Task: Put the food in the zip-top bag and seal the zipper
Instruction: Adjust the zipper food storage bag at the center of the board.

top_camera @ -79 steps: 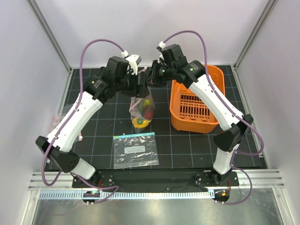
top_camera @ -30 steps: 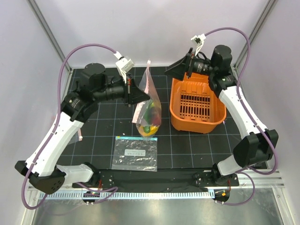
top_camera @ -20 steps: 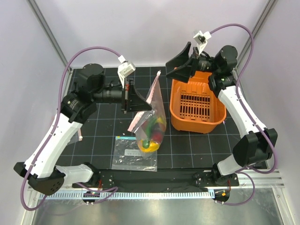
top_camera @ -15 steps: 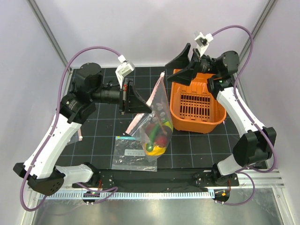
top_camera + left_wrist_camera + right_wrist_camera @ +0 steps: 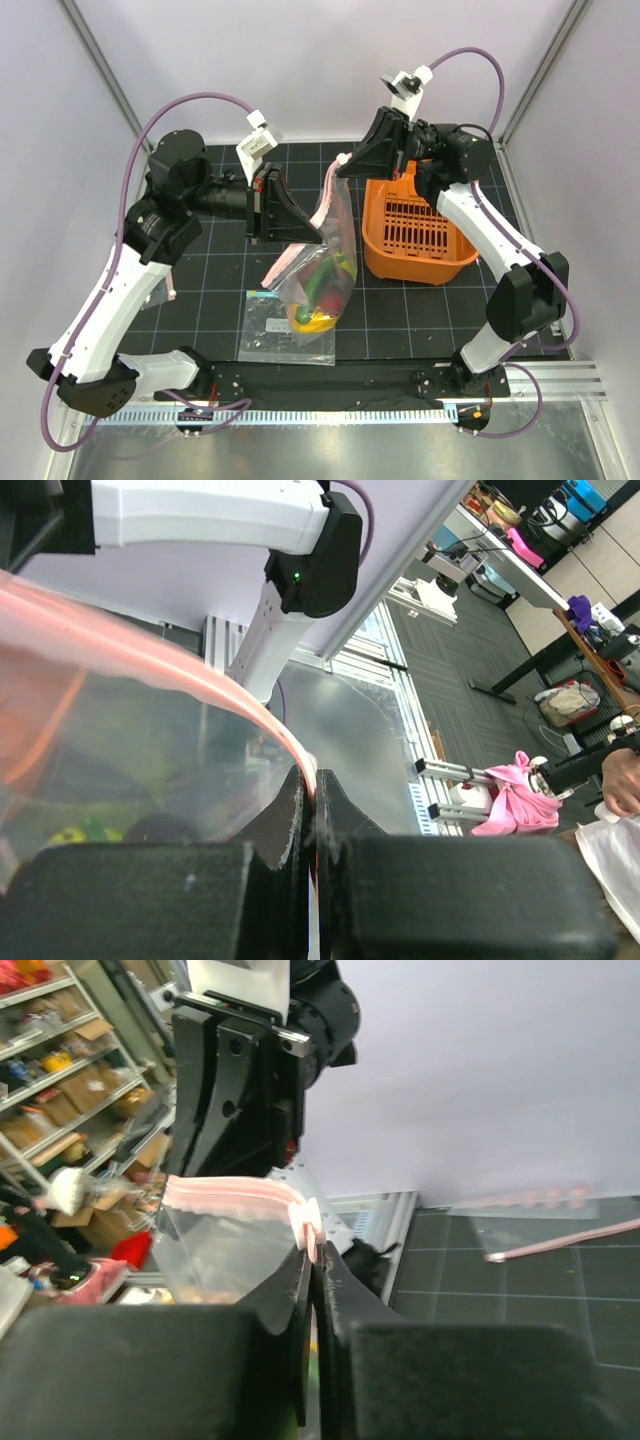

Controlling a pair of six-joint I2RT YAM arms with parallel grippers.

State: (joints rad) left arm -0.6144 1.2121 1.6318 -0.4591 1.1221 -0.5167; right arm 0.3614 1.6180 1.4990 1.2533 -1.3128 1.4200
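Wrist views show left fingers [image 5: 312,786] and right fingers [image 5: 312,1252] pinching the zipper [image 5: 232,1189]. Overhead shows the food [image 5: 318,298] plainly inside the zip-top bag [image 5: 338,225]. The white label [image 5: 288,321] is illegible.

Toy food [image 5: 318,290] in the clear plastic zip-top bag [image 5: 335,215]: yellow, green and red jumble; single pieces not separable.
Pink zipper strip [image 5: 200,685]: blurred, runs off left edge of left wrist view.
Bag's bottom, right wrist view: behind right gripper [image 5: 313,1250].
Flat clear bag with a teal strip [image 5: 265,335]: right part covered.

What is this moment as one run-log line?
left gripper: shut on zipper | right gripper: shut on zipper | food: inside zip-top bag
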